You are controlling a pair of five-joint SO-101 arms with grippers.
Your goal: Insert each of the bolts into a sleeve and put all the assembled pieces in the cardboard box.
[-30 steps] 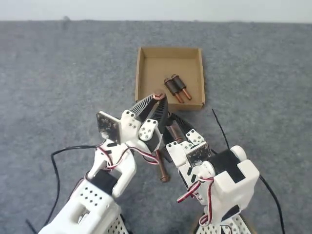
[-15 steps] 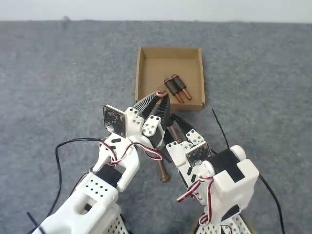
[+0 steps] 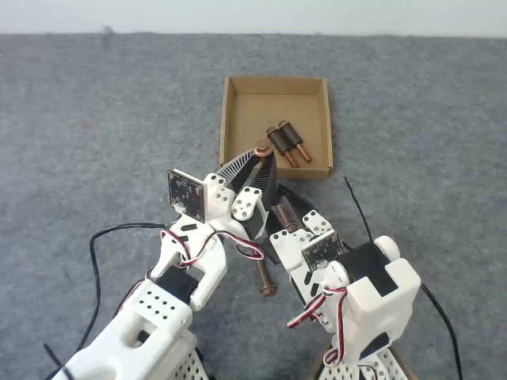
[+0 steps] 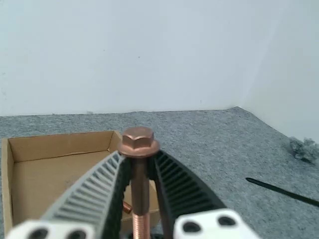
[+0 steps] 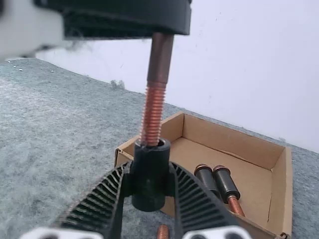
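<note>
Centrally, left gripper (image 4: 138, 158) clamped under the head of an upright bolt (image 4: 139, 142), whose threaded tip enters the sleeve (image 5: 149, 191) pinched in right gripper (image 5: 149, 172), near the cardboard box (image 3: 275, 80). Probably rigid, smooth metal: hold the shank, align squarely.

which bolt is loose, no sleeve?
The loose bolt lying on the carpet. The left tool grips a second bolt; the cardboard box holds sleeved ones.

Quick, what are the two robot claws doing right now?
Left gripper: shut on the bolt, just under its head.
Right gripper: shut on the sleeve, the bolt's threaded tip at its mouth.
</note>
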